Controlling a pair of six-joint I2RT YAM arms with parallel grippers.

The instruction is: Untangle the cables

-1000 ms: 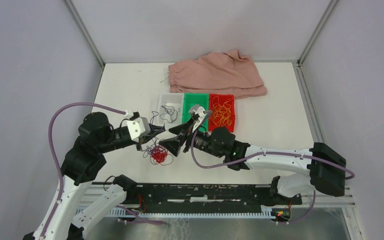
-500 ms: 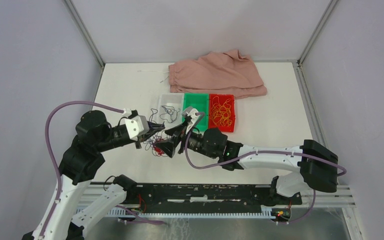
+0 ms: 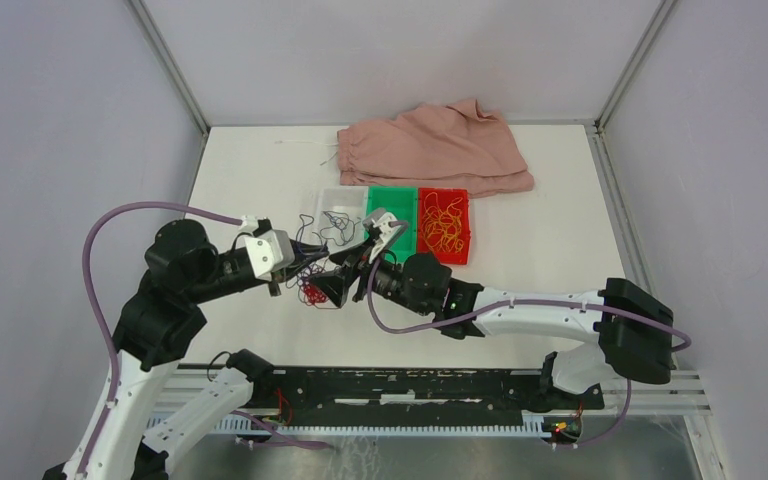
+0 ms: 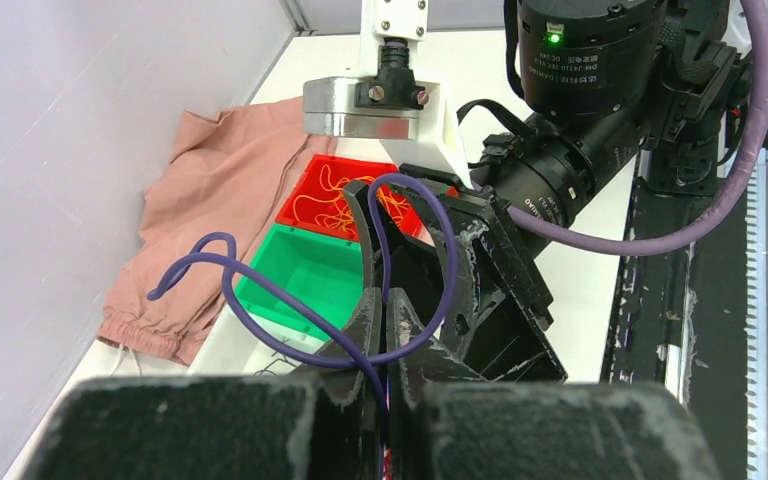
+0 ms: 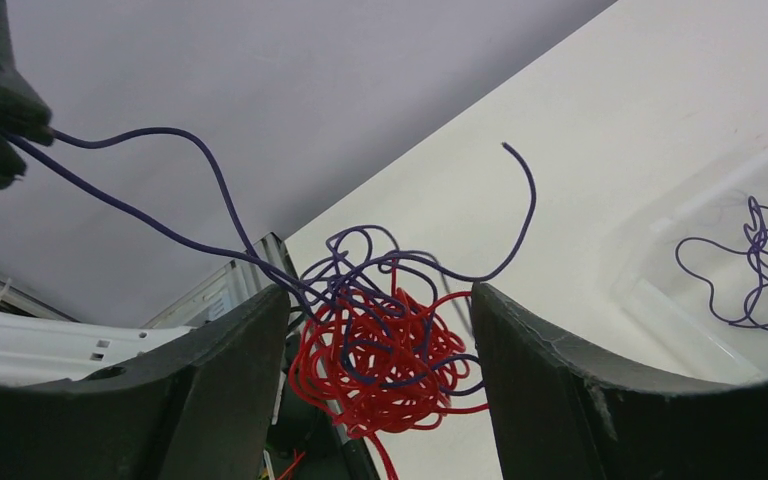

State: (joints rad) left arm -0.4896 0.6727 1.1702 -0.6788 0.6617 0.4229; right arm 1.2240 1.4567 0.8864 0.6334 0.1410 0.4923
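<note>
The white table [image 3: 560, 250] carries everything. At its far edge lies a crumpled pink cloth [image 3: 435, 150]. The left arm [image 3: 175, 290] and right arm [image 3: 540, 310] reach in toward each other over the near middle of the table.

Just in front of the cloth, three trays sit side by side: a clear tray [image 3: 322, 200] on the left, a green tray [image 3: 392, 198] in the middle and a red tray [image 3: 444, 191] on the right. The red tray holds the yellow cables [image 3: 445, 228] in a loose heap. The clear tray holds a loose purple cable [image 5: 750, 270], curled on itself.

The right gripper [image 5: 378, 295] is spread wide, its fingers on either side of the tangle (some purple strands run right past its left finger). The left gripper [image 4: 387, 305] is clenched on the purple cable [image 5: 160, 130], which is pinched between the fingertips and loops up above them.

The red cable [image 5: 380, 360] is a dense knot near the table's centre, in front of the clear tray and between the two grippers. The purple cable threads through it and rises to the left gripper, and one free end curves off toward the trays. Whether the knot rests on the table or hangs just above it, I cannot tell.
</note>
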